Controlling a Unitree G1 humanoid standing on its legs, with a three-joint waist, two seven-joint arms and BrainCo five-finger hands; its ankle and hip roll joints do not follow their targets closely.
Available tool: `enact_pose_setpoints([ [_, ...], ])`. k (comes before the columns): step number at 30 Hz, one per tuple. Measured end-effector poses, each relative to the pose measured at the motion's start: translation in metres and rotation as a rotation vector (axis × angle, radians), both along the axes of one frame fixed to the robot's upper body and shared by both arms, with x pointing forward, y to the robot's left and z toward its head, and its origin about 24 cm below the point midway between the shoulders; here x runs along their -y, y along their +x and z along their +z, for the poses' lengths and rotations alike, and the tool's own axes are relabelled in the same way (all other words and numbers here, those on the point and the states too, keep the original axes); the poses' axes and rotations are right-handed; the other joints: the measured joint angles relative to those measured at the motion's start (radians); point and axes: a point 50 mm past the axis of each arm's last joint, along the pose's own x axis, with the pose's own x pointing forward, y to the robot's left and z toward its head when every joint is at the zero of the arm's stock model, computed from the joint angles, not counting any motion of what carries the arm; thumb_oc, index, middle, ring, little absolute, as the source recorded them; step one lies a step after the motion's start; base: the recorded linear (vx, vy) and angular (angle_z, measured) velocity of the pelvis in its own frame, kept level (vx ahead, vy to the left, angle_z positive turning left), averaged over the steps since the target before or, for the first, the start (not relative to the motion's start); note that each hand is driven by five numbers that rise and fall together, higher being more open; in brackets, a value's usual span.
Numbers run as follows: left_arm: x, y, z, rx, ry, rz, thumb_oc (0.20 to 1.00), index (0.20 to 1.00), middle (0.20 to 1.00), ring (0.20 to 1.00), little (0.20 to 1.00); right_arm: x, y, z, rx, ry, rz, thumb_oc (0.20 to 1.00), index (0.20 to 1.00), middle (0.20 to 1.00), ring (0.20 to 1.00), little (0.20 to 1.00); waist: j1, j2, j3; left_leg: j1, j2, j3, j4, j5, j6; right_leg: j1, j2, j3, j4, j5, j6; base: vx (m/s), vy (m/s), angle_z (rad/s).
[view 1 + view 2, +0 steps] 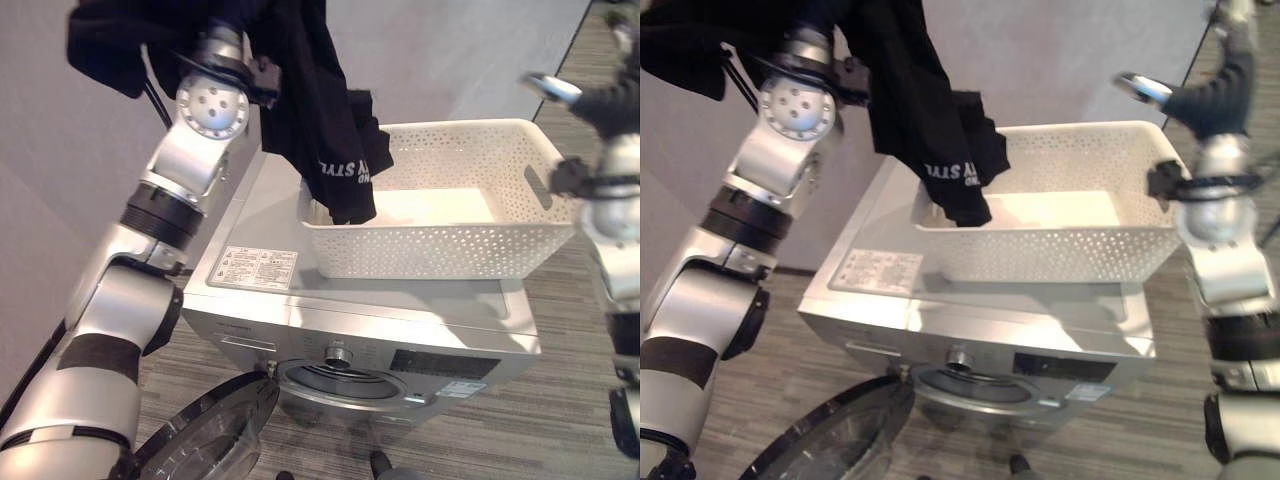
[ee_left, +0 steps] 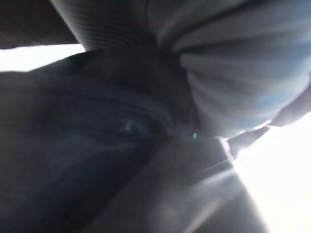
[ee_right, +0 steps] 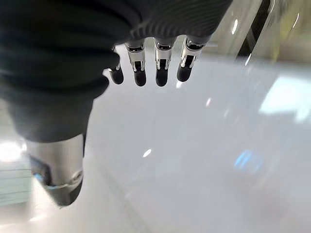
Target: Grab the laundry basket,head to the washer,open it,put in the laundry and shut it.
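- Black cloth: one garment (image 1: 320, 110) with white lettering, hanging above the washing machine (image 1: 300, 330), its lower end dangling into the near-left corner of the white perforated laundry basket (image 1: 470, 240).
- Gripping that garment high above the washing machine with the left hand (image 2: 228, 73), fingers curled round dark fabric in the left wrist view.
- Hovering beside the basket's right end with the right hand (image 3: 155, 68), fingers straight and relaxed, holding nothing.
- Resting squarely on the washing machine's top: the basket, pale inside, nothing else visible in it apart from the dangling cloth.
- Standing open below the washing machine's front panel: the round glass door (image 1: 205, 430), swung out to the left of the drum opening (image 1: 335, 385).
- Judging the step in hand as moving laundry from basket to drum: lifting until the hem clears the basket rim, then bringing the cloth forward and down past the control panel (image 1: 440, 365), feeding it well into the opening so that no sleeve trails over the door seal.
- Counting: one basket, one garment, one washing machine, one door, two hands.
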Motion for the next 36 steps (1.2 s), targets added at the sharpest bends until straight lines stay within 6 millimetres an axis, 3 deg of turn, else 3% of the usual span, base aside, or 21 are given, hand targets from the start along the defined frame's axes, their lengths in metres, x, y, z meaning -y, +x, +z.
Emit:
enact_pose_setpoints([
  [1,-0.018,-0.008,0.007,0.06,-0.048,0.043,0.2,0.2,0.2,0.2,0.2,0.029,-0.011,-0.015,-0.037,0.043,-0.166,1.0,1.0,1.0,1.0,1.0,0.0,0.0,0.0,0.0,-0.001,0.0,0.0,0.0,0.0,0.0,-0.001,0.0,0.004,0.0,0.0,-0.02,-0.019,-0.03],
  [3,-0.028,-0.01,0.01,0.075,-0.067,0.083,0.2,0.2,0.2,0.2,0.2,0.038,-0.013,-0.024,-0.064,0.057,-0.229,1.0,1.0,1.0,1.0,1.0,-0.006,0.002,-0.001,0.0,-0.003,0.001,-0.002,0.0,0.001,-0.001,-0.003,0.001,0.006,-0.001,0.001,0.0,0.0,0.0],
  [7,-0.034,-0.013,0.009,0.095,-0.039,0.129,0.2,0.2,0.2,0.2,0.2,0.058,-0.026,-0.063,-0.107,0.133,-0.389,1.0,1.0,1.0,1.0,1.0,0.012,0.003,-0.002,-0.001,-0.004,-0.007,0.0,-0.001,0.001,0.004,-0.004,-0.008,-0.001,-0.004,0.001,0.02,-0.015,0.07],
  [10,-0.044,-0.017,0.013,0.118,-0.048,0.181,0.2,0.2,0.2,0.2,0.2,0.073,-0.044,-0.124,-0.281,0.181,-0.551,1.0,1.0,1.0,1.0,1.0,0.026,0.012,-0.008,-0.002,-0.008,-0.03,0.001,-0.004,0.001,0.015,-0.006,-0.032,-0.001,-0.012,0.0,0.02,-0.016,0.19],
  [13,-0.063,-0.023,0.021,0.147,-0.053,0.26,0.2,0.2,0.2,0.2,0.2,0.078,-0.062,-0.158,-0.378,0.213,-0.648,1.0,1.0,1.0,1.0,1.0,0.041,0.028,-0.019,-0.003,-0.011,-0.031,-0.002,-0.007,0.0,0.016,-0.009,-0.034,-0.001,-0.017,0.003,0.02,-0.003,0.04],
  [18,-0.082,-0.031,0.034,0.183,-0.069,0.345,0.2,0.2,0.2,0.2,0.2,0.083,-0.092,-0.198,-0.514,0.238,-0.748,1.0,1.0,1.0,1.0,1.0,0.047,0.035,-0.023,-0.008,-0.016,-0.049,-0.002,-0.006,0.0,0.021,-0.014,-0.053,0.002,-0.022,0.005,0.02,-0.016,0.1],
  [24,-0.102,-0.043,0.041,0.227,-0.066,0.435,0.2,0.2,0.2,0.2,0.2,0.085,-0.124,-0.252,-0.69,0.346,-0.852,1.0,1.0,1.0,1.0,1.0,0.049,0.024,-0.023,-0.008,-0.023,-0.056,-0.003,-0.007,0.0,0.025,-0.021,-0.061,0.002,-0.025,0.009,0.01,-0.002,0.05],
  [27,-0.113,-0.051,0.041,0.258,-0.069,0.469,0.2,0.2,0.2,0.2,0.2,0.085,-0.147,-0.292,-0.839,0.46,-0.915,1.0,1.0,1.0,1.0,1.0,0.051,0.008,-0.026,-0.005,-0.025,-0.056,-0.003,-0.008,0.0,0.029,-0.023,-0.061,-0.001,-0.026,0.011,0.0,0.0,0.0],
  [28,-0.113,-0.051,0.041,0.258,-0.069,0.469,0.2,0.2,0.2,0.2,0.2,0.085,-0.147,-0.292,-0.839,0.46,-0.915,1.0,1.0,1.0,1.0,1.0,0.051,0.008,-0.026,-0.005,-0.025,-0.056,-0.003,-0.008,0.0,0.029,-0.023,-0.061,-0.001,-0.026,0.011,0.0,0.0,0.0],
  [29,-0.126,-0.058,0.035,0.269,-0.094,0.494,0.2,0.2,0.2,0.2,0.2,0.08,-0.168,-0.321,-0.972,0.539,-0.942,1.0,1.0,1.0,1.0,1.0,0.054,-0.004,-0.026,-0.004,-0.024,-0.058,-0.003,-0.008,0.0,0.032,-0.022,-0.062,-0.001,-0.028,0.01,0.0,0.0,0.0],
  [32,-0.138,-0.063,0.017,0.25,-0.125,0.509,0.2,0.2,0.2,0.2,0.2,0.072,-0.184,-0.342,-1.067,0.602,-0.943,1.0,1.0,1.0,1.0,1.0,0.06,-0.016,-0.033,-0.004,-0.026,-0.057,-0.002,-0.009,-0.001,0.031,-0.023,-0.063,0.0,-0.029,0.011,-0.04,-0.031,0.01],
  [33,-0.14,-0.069,-0.006,0.235,-0.119,0.488,0.2,0.2,0.2,0.2,0.2,0.059,-0.201,-0.364,-1.188,0.667,-0.938,1.0,1.0,1.0,1.0,1.0,0.065,-0.025,-0.042,-0.004,-0.023,-0.06,-0.003,-0.01,-0.002,0.032,-0.021,-0.066,0.002,-0.032,0.008,-0.01,-0.037,0.02],
  [36,-0.149,-0.081,-0.062,0.161,-0.19,0.462,0.2,0.2,0.2,0.2,0.2,0.033,-0.232,-0.396,-1.33,0.875,-0.937,1.0,1.0,1.0,1.0,1.0,0.09,-0.033,-0.045,-0.005,-0.023,-0.064,-0.002,-0.011,-0.004,0.034,-0.02,-0.07,0.004,-0.035,0.007,0.01,-0.018,0.07],
])
